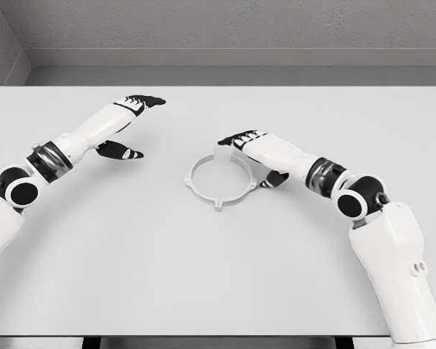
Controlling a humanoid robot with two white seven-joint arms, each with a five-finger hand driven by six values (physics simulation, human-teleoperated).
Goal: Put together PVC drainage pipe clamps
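A white ring-shaped pipe clamp (219, 178) with small tabs lies flat on the white table (218, 276), near the middle. My right hand (248, 149) hovers over the ring's right rim, its black fingers stretched toward the far edge and the thumb curled below beside the ring; it holds nothing that I can see. My left hand (131, 127) floats well to the left of the ring, fingers extended to the right and thumb spread apart, empty.
The table's far edge (218, 86) meets a grey floor strip and a grey wall (218, 29) behind. The near edge runs along the bottom of the view.
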